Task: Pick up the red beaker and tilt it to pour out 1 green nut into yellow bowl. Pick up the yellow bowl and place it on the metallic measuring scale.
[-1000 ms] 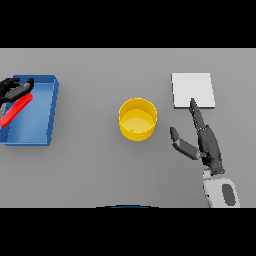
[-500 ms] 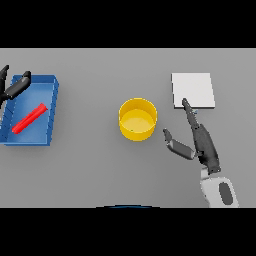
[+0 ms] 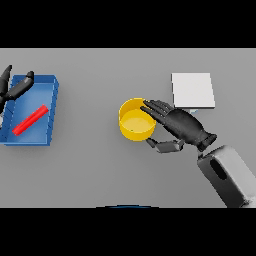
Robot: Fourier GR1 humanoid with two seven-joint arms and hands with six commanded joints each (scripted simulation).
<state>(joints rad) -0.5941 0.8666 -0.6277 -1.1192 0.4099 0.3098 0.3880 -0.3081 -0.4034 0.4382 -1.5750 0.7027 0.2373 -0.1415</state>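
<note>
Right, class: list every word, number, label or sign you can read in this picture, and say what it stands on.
None: no readable text anywhere.
Yellow bowl: plain, no label.
Scale: blank plate, no digits shown.
Blue tray and red beaker: no markings.

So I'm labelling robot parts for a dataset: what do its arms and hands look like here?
The right hand is dark, nearly black, with slim segmented fingers and a thumb. It joins a blocky white and grey forearm bearing a dark oval recess. Of the left hand, only dark fingers show at the view's left edge; its arm is out of view.
</note>
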